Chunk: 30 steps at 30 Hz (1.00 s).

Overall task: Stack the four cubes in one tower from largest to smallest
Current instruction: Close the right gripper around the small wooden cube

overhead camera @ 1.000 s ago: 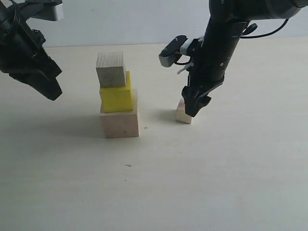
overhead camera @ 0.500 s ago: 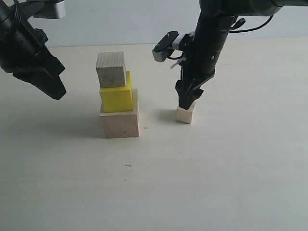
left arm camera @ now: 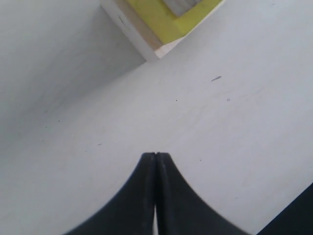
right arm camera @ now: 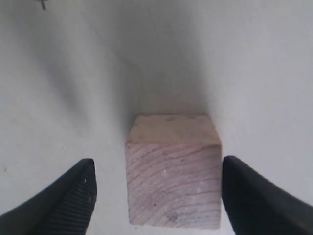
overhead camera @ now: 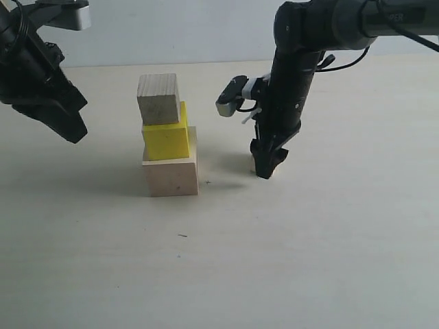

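Observation:
A tower of three cubes stands left of centre: a large pale wood cube point(overhead camera: 170, 177), a yellow cube point(overhead camera: 165, 139) on it, and a medium pale wood cube point(overhead camera: 158, 98) on top, set a little off to the left. The smallest pale wood cube point(right arm camera: 172, 171) rests on the table to the right of the tower. My right gripper point(overhead camera: 267, 166) is down over it, open, with one finger point(right arm camera: 73, 196) on each side and a gap only at the left face in the wrist view. In the exterior view the gripper hides this cube. My left gripper point(overhead camera: 70, 128) hangs shut and empty to the left of the tower.
The pale tabletop point(overhead camera: 288, 260) stretches around the tower. The left wrist view shows the shut gripper point(left arm camera: 155, 156) above bare table, with the corner of the large cube point(left arm camera: 134, 30) and the yellow cube point(left arm camera: 157, 19) far off.
My right gripper has swung left and come down, from above the small cube to astride it at table level. The left gripper shifted only slightly. The tower is unchanged.

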Available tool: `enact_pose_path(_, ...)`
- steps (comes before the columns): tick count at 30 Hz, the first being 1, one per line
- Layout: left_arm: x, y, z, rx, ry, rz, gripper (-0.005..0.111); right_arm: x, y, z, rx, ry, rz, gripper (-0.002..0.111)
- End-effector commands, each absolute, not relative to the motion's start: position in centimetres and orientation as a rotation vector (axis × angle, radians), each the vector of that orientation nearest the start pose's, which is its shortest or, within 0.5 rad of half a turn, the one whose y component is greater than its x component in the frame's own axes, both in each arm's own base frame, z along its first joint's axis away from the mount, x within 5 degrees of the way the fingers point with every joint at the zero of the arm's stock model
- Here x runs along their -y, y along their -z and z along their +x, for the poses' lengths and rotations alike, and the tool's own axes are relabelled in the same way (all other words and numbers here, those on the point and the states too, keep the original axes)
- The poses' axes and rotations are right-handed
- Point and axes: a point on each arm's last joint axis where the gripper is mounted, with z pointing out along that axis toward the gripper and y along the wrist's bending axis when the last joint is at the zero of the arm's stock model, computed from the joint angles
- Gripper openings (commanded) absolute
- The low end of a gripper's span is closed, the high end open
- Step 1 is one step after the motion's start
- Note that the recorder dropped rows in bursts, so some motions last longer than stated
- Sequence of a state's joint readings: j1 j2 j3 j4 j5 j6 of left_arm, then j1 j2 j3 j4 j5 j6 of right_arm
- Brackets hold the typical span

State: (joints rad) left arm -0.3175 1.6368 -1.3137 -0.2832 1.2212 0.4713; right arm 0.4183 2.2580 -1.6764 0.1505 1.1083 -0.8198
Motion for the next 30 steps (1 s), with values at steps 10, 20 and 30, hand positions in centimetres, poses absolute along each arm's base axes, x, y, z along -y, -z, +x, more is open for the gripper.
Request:
enact_pose_path(10,12.00,-28.05,29.29,-2.792,0.376,1.033,0.000,-18.94,-12.90,39.71,-2.678,-0.239,-1.607,0.068)
enact_pose_path(20,12.00,-28.05,29.29,-2.792,0.376,1.033,0.000,-19.66,-12.93,40.25,-2.629,-0.293,-1.509,0.068)
enact_pose_path(30,12.00,-28.05,29.29,-2.792,0.376,1.033,0.000,-19.38,-12.87,40.32,-2.608,-0.244,-1.565,0.068)
